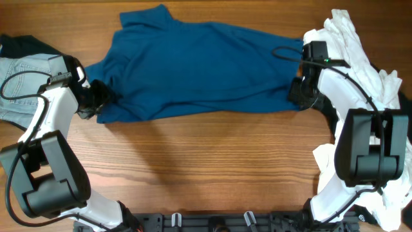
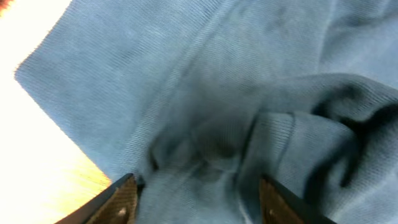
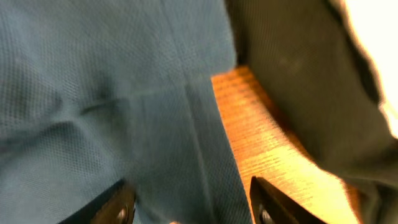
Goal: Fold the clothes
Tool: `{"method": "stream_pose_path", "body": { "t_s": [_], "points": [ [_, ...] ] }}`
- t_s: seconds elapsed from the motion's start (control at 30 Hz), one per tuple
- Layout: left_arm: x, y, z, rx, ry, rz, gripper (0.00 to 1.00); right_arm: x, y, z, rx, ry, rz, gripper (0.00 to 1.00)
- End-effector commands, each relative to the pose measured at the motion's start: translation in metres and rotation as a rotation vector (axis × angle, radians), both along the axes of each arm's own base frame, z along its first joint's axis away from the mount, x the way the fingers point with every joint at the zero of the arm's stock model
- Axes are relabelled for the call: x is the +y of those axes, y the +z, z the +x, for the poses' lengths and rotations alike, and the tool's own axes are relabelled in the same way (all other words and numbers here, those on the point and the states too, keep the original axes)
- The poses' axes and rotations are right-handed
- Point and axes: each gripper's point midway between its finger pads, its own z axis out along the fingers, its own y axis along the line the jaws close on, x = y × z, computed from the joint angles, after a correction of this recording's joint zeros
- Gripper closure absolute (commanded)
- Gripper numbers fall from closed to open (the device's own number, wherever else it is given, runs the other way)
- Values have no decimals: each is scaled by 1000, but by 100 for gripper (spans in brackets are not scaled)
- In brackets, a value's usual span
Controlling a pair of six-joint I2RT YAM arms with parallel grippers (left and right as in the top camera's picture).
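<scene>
The teal shirt (image 1: 199, 71) lies fairly flat across the far half of the tabletop (image 1: 206, 167), long side running left to right, w/ shallow wrinkles and one corner poking toward the far edge. L gripper (image 1: 96, 102) sits at the shirt's left end, near the tabletop's left edge. In the wrist view its fingers (image 2: 121, 202) stand wide apart w/ a bunched fold of fabric btwn them. The fold looks loose, not pinched, so the jaws are spread and hold nothing. R gripper (image 1: 297, 93) is at the shirt's right end, near the right edge. Its fingers (image 3: 118, 205) are also spread wide, w/ the shirt hem and a strip of bare wood btwn them, nothing clamped. The denim shorts (image 1: 22, 80) lie at the left edge, just beside the L arm and apart from the shirt. A pile of white t-shirts (image 1: 351, 45) sits at the far right corner and runs down the right edge behind the R arm. A dark cloth (image 3: 292, 68) lies just beyond the shirt's right hem, w/ wood showing btwn the two.
</scene>
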Motion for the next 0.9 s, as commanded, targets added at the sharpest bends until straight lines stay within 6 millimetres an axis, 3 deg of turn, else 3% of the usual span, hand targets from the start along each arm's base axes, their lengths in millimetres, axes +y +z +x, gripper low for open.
{"method": "stream_pose_path", "body": {
  "t_s": [0.0,0.07,0.13,0.2,0.27,0.4,0.5,0.6,0.67,0.7,0.73,0.77,0.87],
  "points": [
    [14,-4,8,-17,17,62,32,6,-20,1,-33,81,26,41],
    [16,-12,13,-23,17,64,30,14,-22,6,-60,118,69,43],
    [17,-27,17,-13,13,61,30,11,-22,7,-66,110,52,60],
    [17,-39,18,2,11,58,32,-3,-21,6,-69,32,-18,79],
    [17,-47,10,43,16,50,35,-22,-18,0,-58,-64,-116,88],
    [37,-54,-16,155,76,120,38,-69,-5,-13,-48,-202,-340,89],
    [54,-56,-39,220,157,100,41,-76,-1,-13,-58,-215,-376,91],
    [54,-54,-46,227,165,47,42,-64,-1,-13,-44,-162,-311,82],
    [50,-45,-48,223,155,41,42,-58,9,-11,-66,-159,-274,77],
    [46,-33,-45,195,146,42,42,-53,23,-7,-104,-153,-243,68],
    [40,-18,-38,146,120,36,41,-50,33,-3,-140,-153,-217,50],
    [23,15,-24,39,68,29,40,-35,51,3,-197,-105,-135,30],
    [-21,60,-5,-116,-51,-6,23,-16,69,6,-247,-26,-39,28]
  ]
}}
